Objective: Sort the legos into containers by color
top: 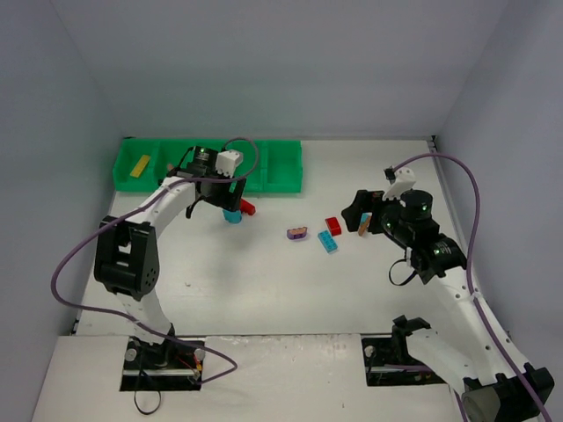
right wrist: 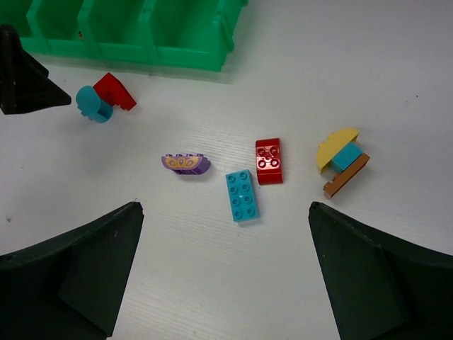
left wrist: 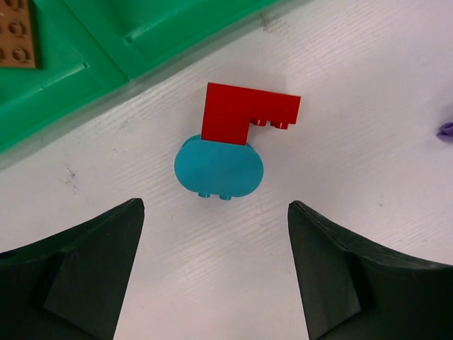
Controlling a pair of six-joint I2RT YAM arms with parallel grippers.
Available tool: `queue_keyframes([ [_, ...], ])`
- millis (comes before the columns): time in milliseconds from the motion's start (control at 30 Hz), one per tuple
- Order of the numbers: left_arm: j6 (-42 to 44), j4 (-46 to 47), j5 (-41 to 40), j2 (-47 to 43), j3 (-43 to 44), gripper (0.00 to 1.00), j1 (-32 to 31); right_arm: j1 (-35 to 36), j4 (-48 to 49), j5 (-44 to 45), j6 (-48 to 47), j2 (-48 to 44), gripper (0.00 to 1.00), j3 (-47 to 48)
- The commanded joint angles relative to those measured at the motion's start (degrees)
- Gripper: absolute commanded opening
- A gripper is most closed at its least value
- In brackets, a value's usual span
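Observation:
My left gripper (top: 225, 202) is open and empty, hovering by the green tray (top: 280, 167). Just ahead of its fingertips (left wrist: 214, 212) lie a round cyan brick (left wrist: 219, 167) and a red brick (left wrist: 241, 113), touching each other. My right gripper (right wrist: 225, 228) is open and empty above the table. Ahead of it lie a purple brick (right wrist: 185, 163), a flat cyan brick (right wrist: 242, 195), a red brick (right wrist: 269, 161) and a yellow, cyan and brown cluster (right wrist: 341, 161). A yellow brick (top: 140, 166) lies in the tray's leftmost compartment. A brown brick (left wrist: 15, 35) lies in another compartment.
The tray stands along the back left of the white table (top: 264, 290). Grey walls enclose the table on three sides. The right arm's purple cable (top: 475, 229) loops over the right side. A finger of the left gripper (right wrist: 21, 74) shows in the right wrist view.

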Motion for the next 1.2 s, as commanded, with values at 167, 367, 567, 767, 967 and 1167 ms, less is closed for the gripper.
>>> queue_keyframes([
  [167,3.7,1.0,-0.6,5.0,2.4,0.76,-0.5,1.9,4.0,-2.2,-0.5,1.8,1.00,1.5],
  [367,5.0,0.3,-2.5,8.6,3.0,0.76,-2.2,3.0,4.2,-1.9,-0.2,2.8,1.00,1.6],
  [567,5.2,3.1,-3.6,10.2,2.8,0.76,-2.3,5.0,4.9,-1.6,-0.1,4.6,1.00,2.2],
  [767,5.5,4.0,-3.2,11.3,3.2,0.67,-2.3,6.2,5.9,-1.2,0.2,6.0,1.00,2.3],
  [967,5.5,6.4,-1.6,9.6,0.3,0.51,-2.3,7.1,6.6,-1.1,0.2,6.8,1.00,2.5],
  [1167,5.7,11.6,1.9,2.9,-6.1,0.34,-2.4,7.6,7.1,-5.0,0.8,10.2,0.91,4.9],
])
